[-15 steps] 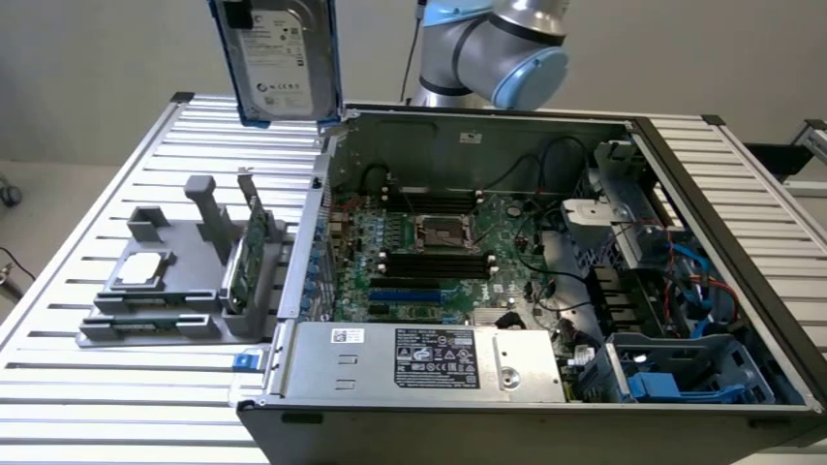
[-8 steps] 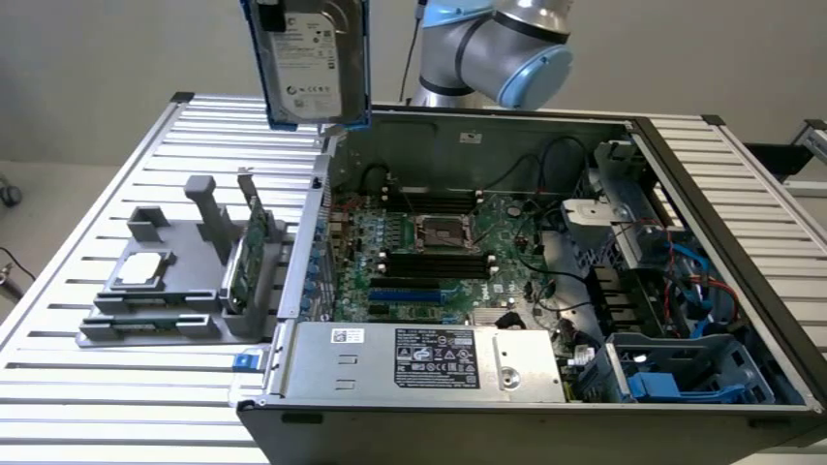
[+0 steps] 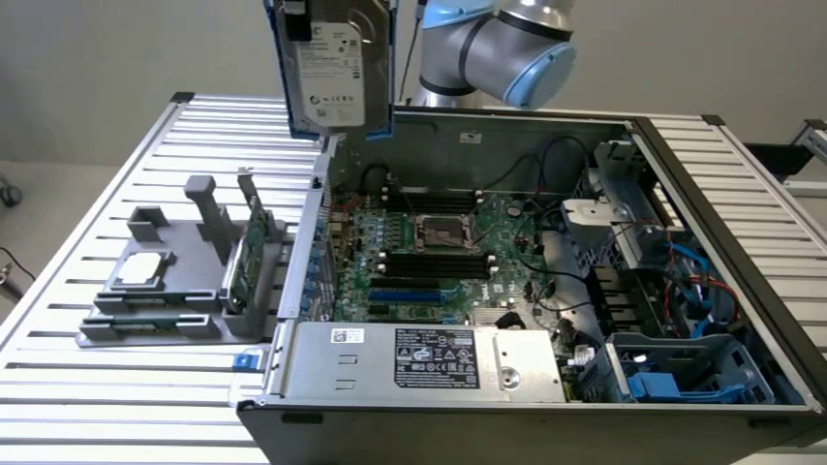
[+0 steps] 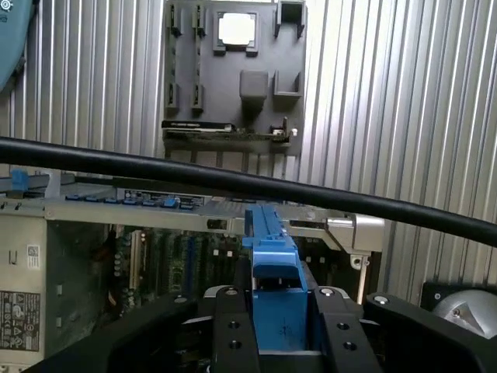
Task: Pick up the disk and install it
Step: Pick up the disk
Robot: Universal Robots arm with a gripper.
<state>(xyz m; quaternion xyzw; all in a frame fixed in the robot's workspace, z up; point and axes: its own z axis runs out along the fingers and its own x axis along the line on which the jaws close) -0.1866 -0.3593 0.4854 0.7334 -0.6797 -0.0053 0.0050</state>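
Observation:
The disk [image 3: 336, 68] hangs upright high above the far left corner of the open computer case [image 3: 723, 184]. Its silver face with the white label and its blue carrier rails are plain in the exterior view. In the wrist view my gripper [image 4: 279, 318] is shut on the disk, with the blue rail [image 4: 272, 249] squeezed between the two black fingers [image 4: 230, 330]. The disk is clear of the case and touches nothing else. My arm [image 3: 498, 44] stands behind the case.
A grey holder [image 3: 168, 291] on the slatted table, at the exterior view's left, carries a small square silver chip [image 3: 139, 269] and an upright green card [image 3: 252, 247]. The case holds the motherboard [image 3: 433, 257], the power supply [image 3: 427, 358] and a blue-lined bay [image 3: 679, 373]. A black cable [image 4: 155, 167] crosses the wrist view.

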